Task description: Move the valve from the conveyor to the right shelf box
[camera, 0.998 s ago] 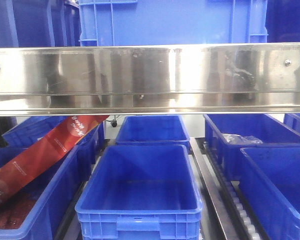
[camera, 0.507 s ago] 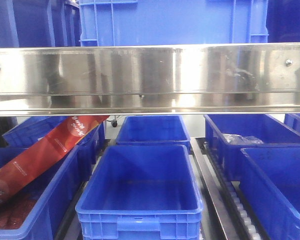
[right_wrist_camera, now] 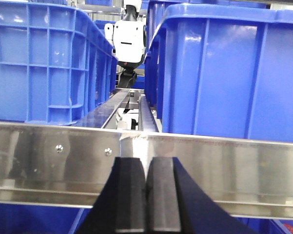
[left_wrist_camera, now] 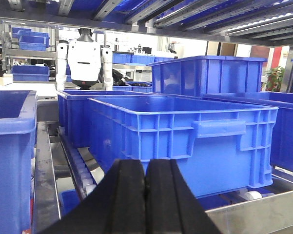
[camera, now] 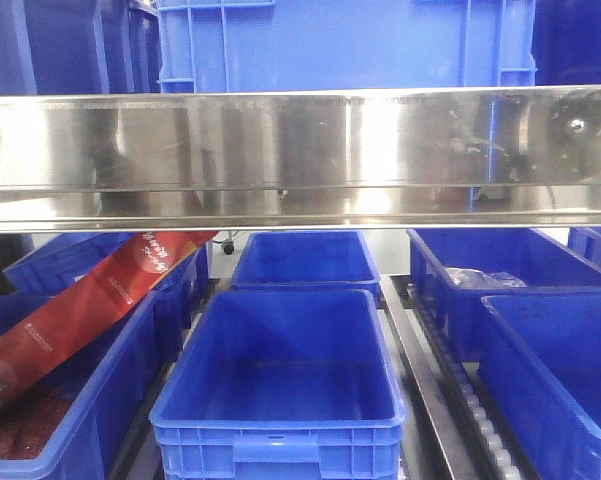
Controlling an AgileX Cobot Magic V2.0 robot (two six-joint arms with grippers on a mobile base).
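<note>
Both end effectors are closed on nothing, black pads pressed together. The left end effector faces a blue crate resting on roller tracks, with a white robot beyond the crate. The right end effector sits just before a steel shelf rail, below two blue bins. Under the rail in the front view, an empty blue box stands centered, with a red package leaning in the box left of it. No valve is visible in any view.

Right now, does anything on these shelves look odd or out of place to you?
One thing: a long red package leans diagonally out of the blue bin on the left, poking above its rim instead of lying flat. The middle bin sits square and looks empty. No valve shows in any view.
</note>
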